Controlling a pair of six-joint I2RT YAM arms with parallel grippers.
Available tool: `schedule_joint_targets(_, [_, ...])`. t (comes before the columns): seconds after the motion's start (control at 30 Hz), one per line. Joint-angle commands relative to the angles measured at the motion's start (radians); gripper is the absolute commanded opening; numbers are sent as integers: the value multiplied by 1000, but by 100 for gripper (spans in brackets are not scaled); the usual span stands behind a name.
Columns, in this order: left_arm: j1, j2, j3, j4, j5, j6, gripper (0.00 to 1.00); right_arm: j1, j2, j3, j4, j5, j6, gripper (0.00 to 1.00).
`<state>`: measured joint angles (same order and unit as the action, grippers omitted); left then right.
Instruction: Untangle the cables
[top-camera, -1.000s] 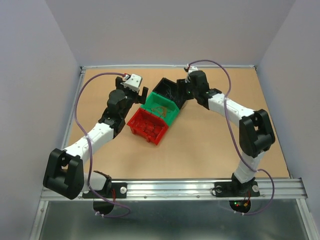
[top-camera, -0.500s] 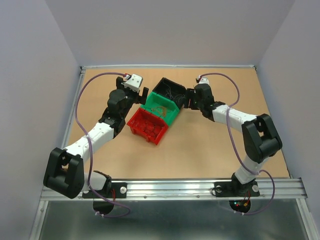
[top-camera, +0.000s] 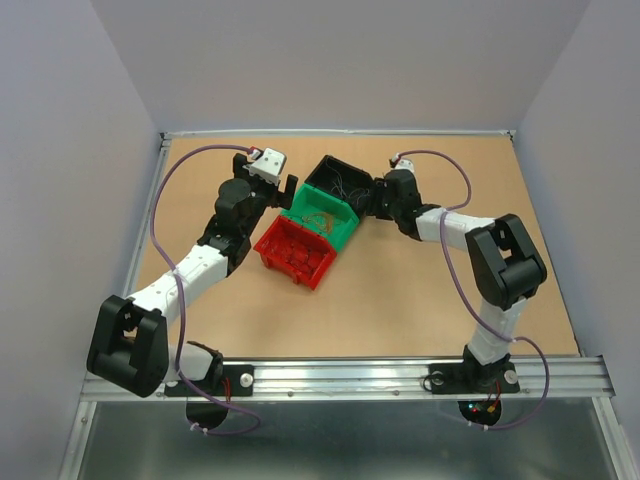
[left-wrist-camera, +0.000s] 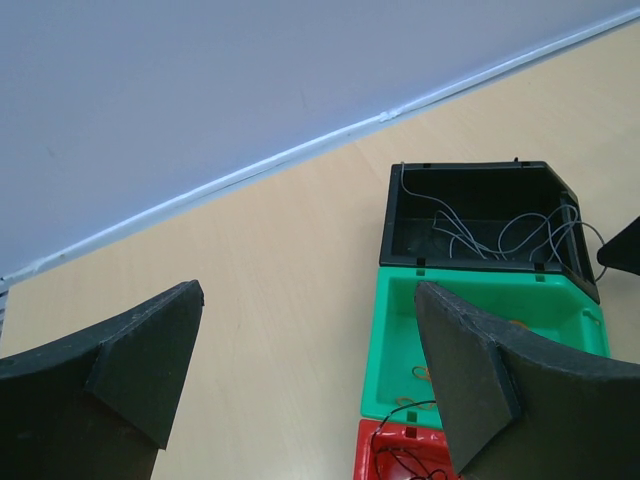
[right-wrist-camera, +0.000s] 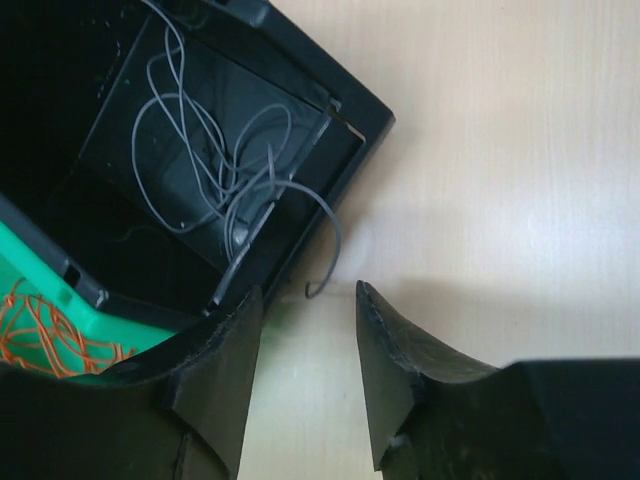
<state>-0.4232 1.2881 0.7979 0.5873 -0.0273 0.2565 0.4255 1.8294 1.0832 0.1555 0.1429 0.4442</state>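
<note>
Just at 10 o'clock of the right gripper (right-wrist-camera: 308, 300), fingers narrowly parted, empty: thin grey tangled cables (right-wrist-camera: 232, 200), one loop spilling over black plastic bin (right-wrist-camera: 350, 95) rim; wide-spread left gripper (left-wrist-camera: 308, 292) farther, at bin's 9 o'clock.

Nothing readable in any view, no legible lettering on the black bin (left-wrist-camera: 460, 190), green bin (left-wrist-camera: 480, 320) or red bin (top-camera: 290, 268), no numbers, no signs.

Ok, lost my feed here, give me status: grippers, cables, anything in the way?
Left gripper open, empty, facing black bin. Right gripper open, at grey cable loop spilling over bin wall. Nothing blocking.
</note>
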Motion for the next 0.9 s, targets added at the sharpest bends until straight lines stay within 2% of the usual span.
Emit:
schedule_joint_targets(0.0, [8, -13, 11, 59, 10, 10, 99, -8, 50, 79, 99, 33, 44, 45])
schedule_joint_targets(0.13, [8, -13, 11, 57, 10, 9, 99, -19, 76, 93, 105, 52, 67, 40])
schedule_joint_targets(0.37, [8, -7, 14, 54, 12, 7, 99, -39, 97, 87, 133, 43, 82, 38])
schedule_joint_targets(0.4, [8, -9, 15, 54, 10, 9, 99, -40, 102, 89, 133, 37, 82, 36])
schedule_joint_targets(0.43, [8, -7, 14, 54, 10, 10, 99, -44, 102, 87, 133, 34, 82, 29])
schedule_joint_targets(0.53, [8, -6, 15, 54, 9, 10, 99, -47, 93, 77, 148, 21, 80, 21])
schedule_joint_targets(0.8, [8, -3, 17, 52, 10, 10, 99, -64, 99, 75, 161, -52, 79, 20])
schedule_joint_targets(0.87, [8, -4, 17, 51, 12, 12, 99, -68, 102, 78, 162, -63, 80, 14])
